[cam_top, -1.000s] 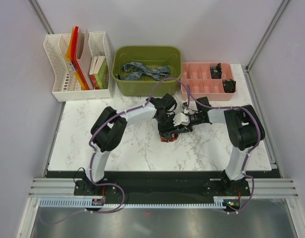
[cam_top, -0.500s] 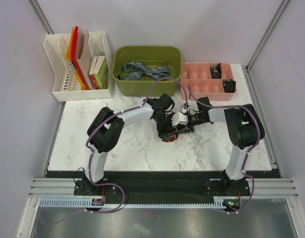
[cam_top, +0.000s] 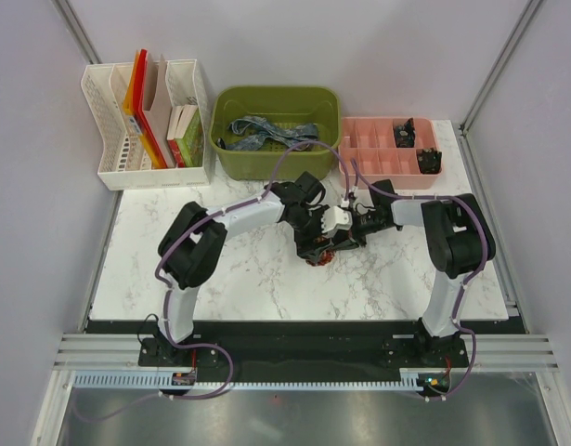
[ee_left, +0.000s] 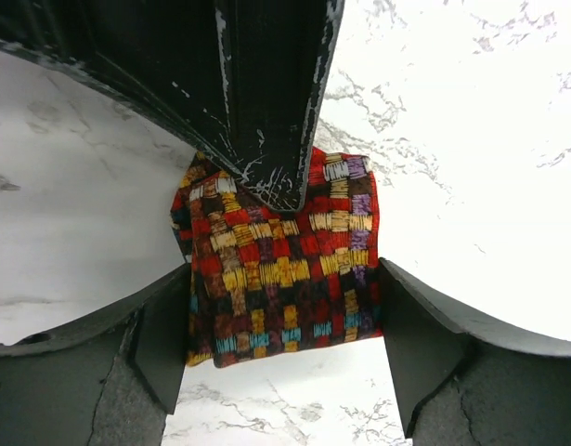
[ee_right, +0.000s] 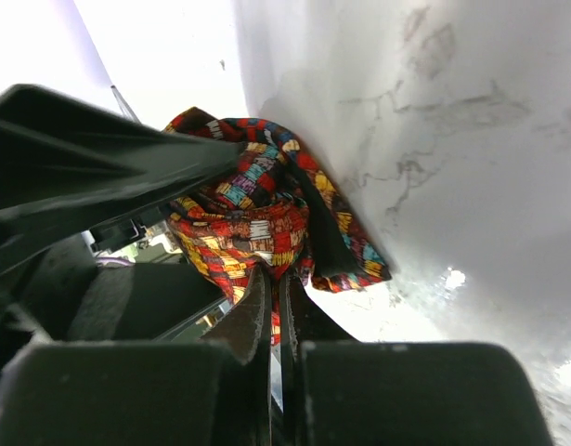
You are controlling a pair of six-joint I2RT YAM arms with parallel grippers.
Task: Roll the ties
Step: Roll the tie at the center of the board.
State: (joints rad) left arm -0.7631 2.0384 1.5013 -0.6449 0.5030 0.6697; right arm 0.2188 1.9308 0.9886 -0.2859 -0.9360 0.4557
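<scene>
Your right jaws are pinching the core of the red patterned tie, and your left jaws are standing spread, flanking the roll on the surface. You are likely finishing this roll. Next comes a gentle release, keeping it wound. The blue-grey tie is lying in the green bin.

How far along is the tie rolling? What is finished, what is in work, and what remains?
Done: nothing certain. The dark items in the pink tray are too small to identify.
In hand: the red tie is a loose roll on the table. The right gripper pinches it and the left gripper flanks it.
Left: the blue-grey tie lies unrolled in the green bin.
</scene>
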